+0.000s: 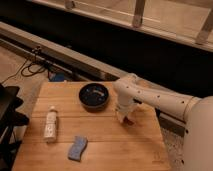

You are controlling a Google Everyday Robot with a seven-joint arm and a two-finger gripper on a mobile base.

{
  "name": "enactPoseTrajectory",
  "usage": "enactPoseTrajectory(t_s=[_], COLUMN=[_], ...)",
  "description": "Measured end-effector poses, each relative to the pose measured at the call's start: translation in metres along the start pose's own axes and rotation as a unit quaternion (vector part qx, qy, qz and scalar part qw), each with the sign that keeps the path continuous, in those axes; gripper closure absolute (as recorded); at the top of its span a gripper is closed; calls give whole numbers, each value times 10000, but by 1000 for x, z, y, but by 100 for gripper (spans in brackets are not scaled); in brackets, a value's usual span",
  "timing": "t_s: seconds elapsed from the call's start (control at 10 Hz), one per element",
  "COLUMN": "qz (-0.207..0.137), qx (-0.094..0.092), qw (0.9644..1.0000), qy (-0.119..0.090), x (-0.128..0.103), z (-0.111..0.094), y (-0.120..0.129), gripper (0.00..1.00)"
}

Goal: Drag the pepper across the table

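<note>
The wooden table (pixel 105 145) fills the lower half of the camera view. My white arm reaches in from the right, and the gripper (pixel 123 115) points down at the tabletop, right of the middle and just below the right side of the dark bowl (pixel 94 95). A small dark-red bit of the pepper (pixel 129 120) shows at the gripper's lower right edge, held by it. The rest of the pepper is hidden by the gripper.
A clear bottle (pixel 50 123) with a white label lies on the left side of the table. A blue sponge (pixel 77 147) lies near the front, left of the middle. A black chair (pixel 9 120) stands off the left edge. Cables lie on the floor behind.
</note>
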Motion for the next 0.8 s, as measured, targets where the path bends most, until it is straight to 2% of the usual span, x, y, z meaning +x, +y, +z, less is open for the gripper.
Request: enactPoseTrajectory(t_s=[0.2,0.5,0.7,0.8], qz=[-74,-502,-875,-1119], qx=[54,70,73,85], qw=[10000,9986,9959,9933], qy=[-5,-116,-220,-264], x=[-3,-15,-37,-51], z=[0,0,-6,-10], y=[3,17,44,62], gripper=[89,89,89,89])
